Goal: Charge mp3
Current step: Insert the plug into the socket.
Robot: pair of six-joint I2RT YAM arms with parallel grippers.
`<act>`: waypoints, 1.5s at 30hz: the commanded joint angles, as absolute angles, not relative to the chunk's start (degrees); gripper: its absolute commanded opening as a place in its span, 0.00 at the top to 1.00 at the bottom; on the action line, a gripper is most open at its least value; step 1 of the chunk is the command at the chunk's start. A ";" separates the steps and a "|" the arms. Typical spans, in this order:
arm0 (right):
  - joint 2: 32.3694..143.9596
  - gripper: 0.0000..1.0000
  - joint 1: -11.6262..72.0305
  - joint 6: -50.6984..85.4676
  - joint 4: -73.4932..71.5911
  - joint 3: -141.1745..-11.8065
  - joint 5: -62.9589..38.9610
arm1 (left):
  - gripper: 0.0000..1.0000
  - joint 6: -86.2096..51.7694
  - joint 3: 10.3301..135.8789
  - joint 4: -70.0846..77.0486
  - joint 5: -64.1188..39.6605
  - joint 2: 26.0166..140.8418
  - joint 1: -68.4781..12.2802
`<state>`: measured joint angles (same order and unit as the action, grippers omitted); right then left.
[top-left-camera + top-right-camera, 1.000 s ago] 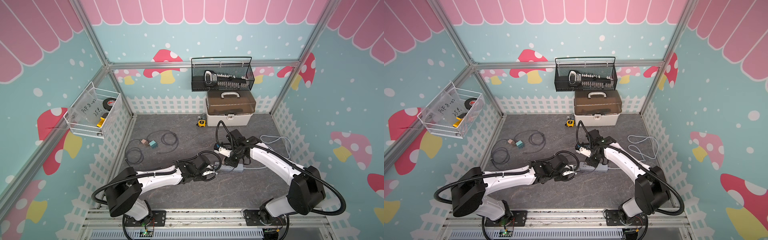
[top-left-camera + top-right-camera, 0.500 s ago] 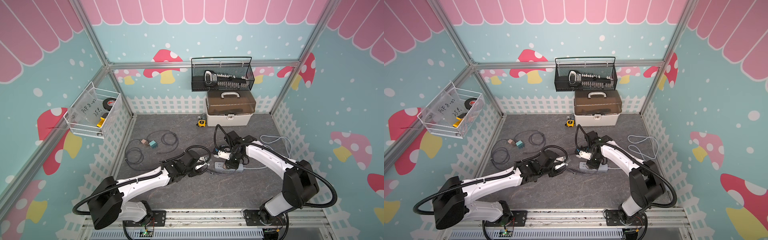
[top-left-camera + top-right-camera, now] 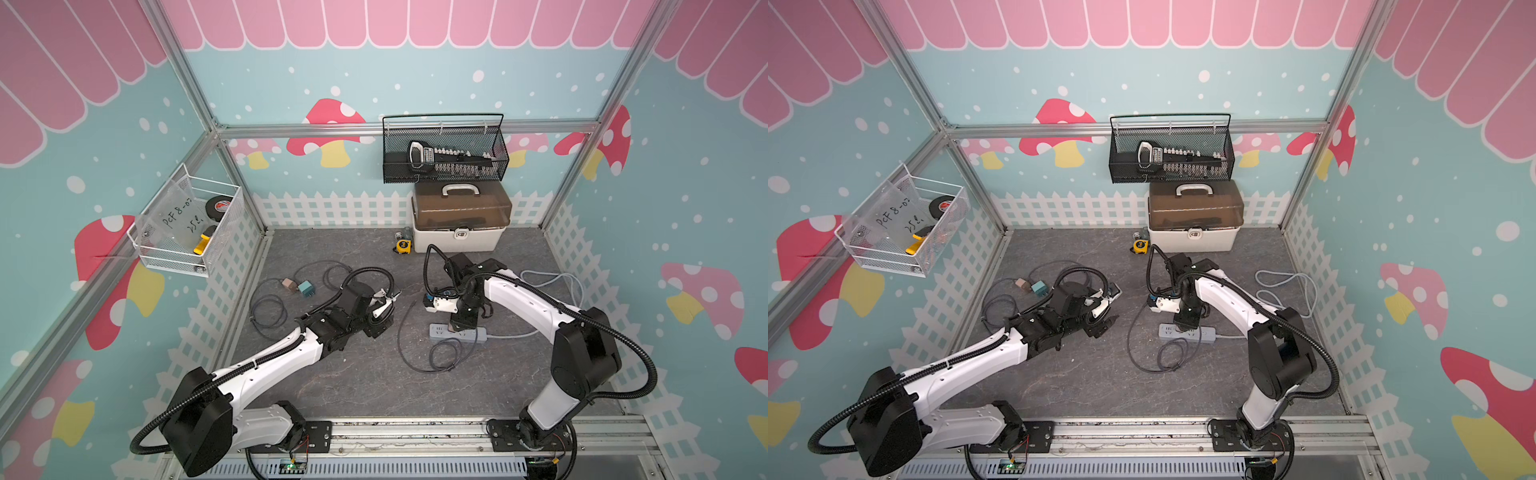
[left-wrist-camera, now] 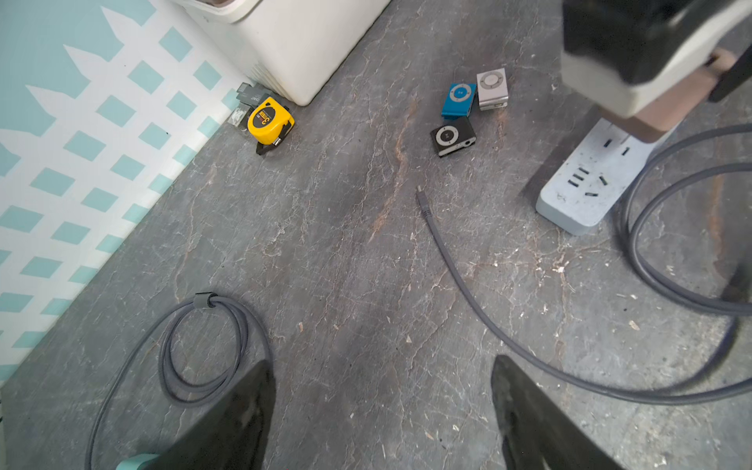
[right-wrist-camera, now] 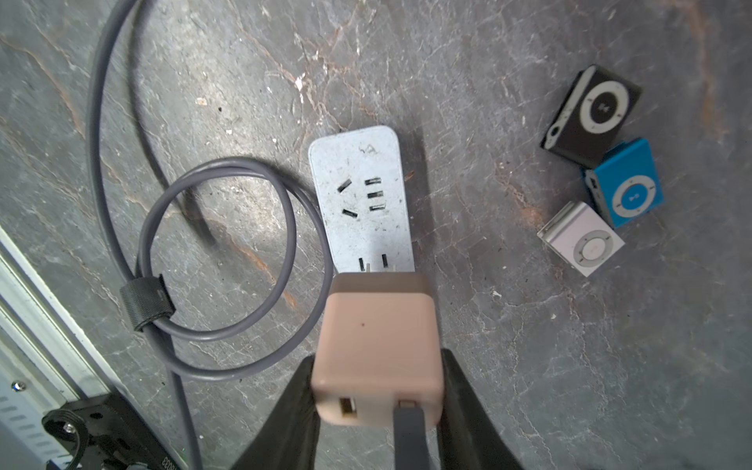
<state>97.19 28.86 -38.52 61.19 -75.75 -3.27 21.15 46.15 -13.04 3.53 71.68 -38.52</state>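
Pinching the pink charger [image 5: 376, 337] with the right gripper [image 5: 376, 386], just over the power strip [image 5: 362, 191]. Holding the left gripper [image 4: 382, 390] spread, empty. Spotting three mp3 players [image 5: 624, 191] near the power strip (probably light, hard, slippery): squeezing flat sides gently.

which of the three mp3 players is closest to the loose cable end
The black mp3 player, lying just beyond the cable end; the blue player and silver player sit farther off.
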 commanded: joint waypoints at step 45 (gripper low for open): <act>116.04 1.00 30.64 -39.72 71.57 -90.70 1.85 | 0.19 20.04 45.44 -6.26 5.39 70.65 -35.60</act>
